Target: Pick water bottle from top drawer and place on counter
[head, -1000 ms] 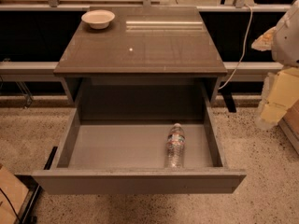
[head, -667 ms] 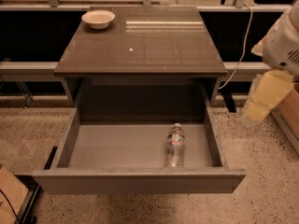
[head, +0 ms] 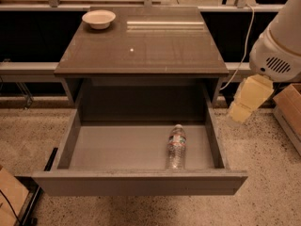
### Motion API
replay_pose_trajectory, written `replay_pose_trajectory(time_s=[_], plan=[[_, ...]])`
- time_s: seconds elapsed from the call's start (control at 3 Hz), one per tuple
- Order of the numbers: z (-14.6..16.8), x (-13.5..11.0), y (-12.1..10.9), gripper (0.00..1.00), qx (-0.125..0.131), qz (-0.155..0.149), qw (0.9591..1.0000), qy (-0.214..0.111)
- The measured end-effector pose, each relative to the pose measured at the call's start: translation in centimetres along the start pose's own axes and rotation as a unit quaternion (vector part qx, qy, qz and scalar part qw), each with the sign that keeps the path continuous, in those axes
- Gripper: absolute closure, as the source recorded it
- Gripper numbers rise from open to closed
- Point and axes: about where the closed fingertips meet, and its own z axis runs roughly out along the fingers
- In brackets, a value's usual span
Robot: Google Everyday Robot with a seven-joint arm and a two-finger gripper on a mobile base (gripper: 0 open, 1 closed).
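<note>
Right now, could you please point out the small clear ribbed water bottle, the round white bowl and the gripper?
water bottle (head: 176, 147): camera view, its ribbed middle.
white bowl (head: 99, 18): camera view, its inside.
gripper (head: 240, 111): camera view, pale tip right of top drawer (head: 141, 183).

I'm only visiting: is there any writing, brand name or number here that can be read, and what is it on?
Label on the water bottle, lying in the top drawer: a pale band with red, its print too small to read.
On the counter, the white bowl and the robot's tool, which hangs right of the drawer: no text visible.
Nothing can be quoted.
</note>
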Motion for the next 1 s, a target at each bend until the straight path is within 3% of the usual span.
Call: replay_pose_trajectory(time_s=[0.33, 0.67, 1.0], plan=[[2.3, -0.1, 0.6, 0.0, -0.026, 0.023, 0.9993, 0.011], [9.8, -3.2, 2.9, 0.0, -0.095, 0.063, 0.9935, 0.009], [14.9, -5.0, 4.1, 0.0, -0.116, 0.113, 0.9863, 0.031]])
